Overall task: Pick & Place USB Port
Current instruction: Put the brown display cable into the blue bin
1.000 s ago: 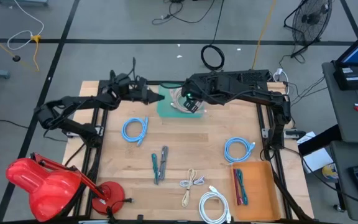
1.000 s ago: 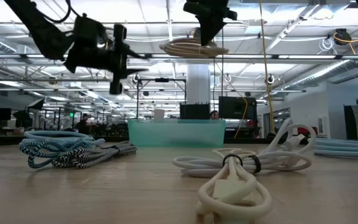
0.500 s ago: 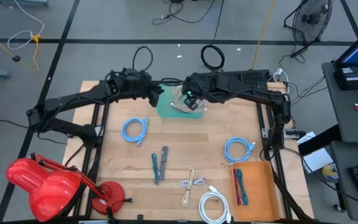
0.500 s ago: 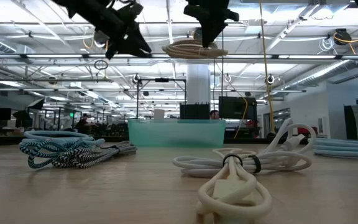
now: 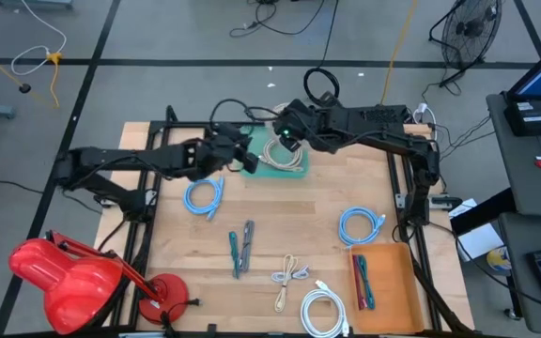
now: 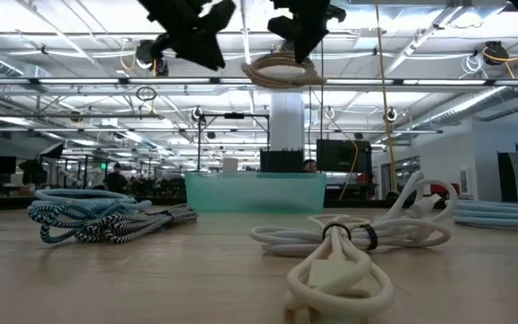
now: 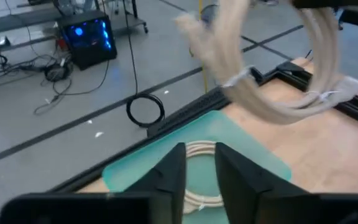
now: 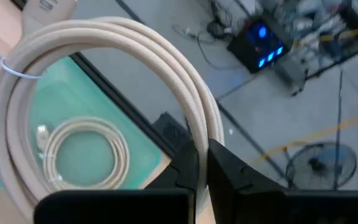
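Note:
My right gripper (image 5: 289, 139) hangs above the teal bin (image 5: 252, 169), shut on a beige coiled USB cable (image 8: 104, 37), which shows high in the low view (image 6: 281, 72). A second beige coil (image 8: 82, 152) lies flat on the bin's floor. My left gripper (image 5: 249, 160) is also in the air, at the bin's left near corner, and points toward the held coil. Its fingers (image 7: 173, 171) stand a little apart with nothing between them. My right gripper pinches the coil's bundled strands (image 8: 194, 134) between its two fingers at one spot on the loop. The fingers lie across the strands. The coil hangs clear of the bin, close under the gripper (image 6: 299, 40), lying nearly level.
On the table lie two blue cable coils (image 5: 203, 195) (image 5: 360, 225), a pair of teal-grey cables (image 5: 240, 246), a small beige cable (image 5: 289, 274) and a white cable (image 5: 322, 310). An orange tray (image 5: 388, 282) sits near right. A red object (image 5: 64, 282) stands off the near left corner.
My left gripper has risen and turned near the bin's left side, rolling as it went. My right gripper has stayed above the bin with the coil held.

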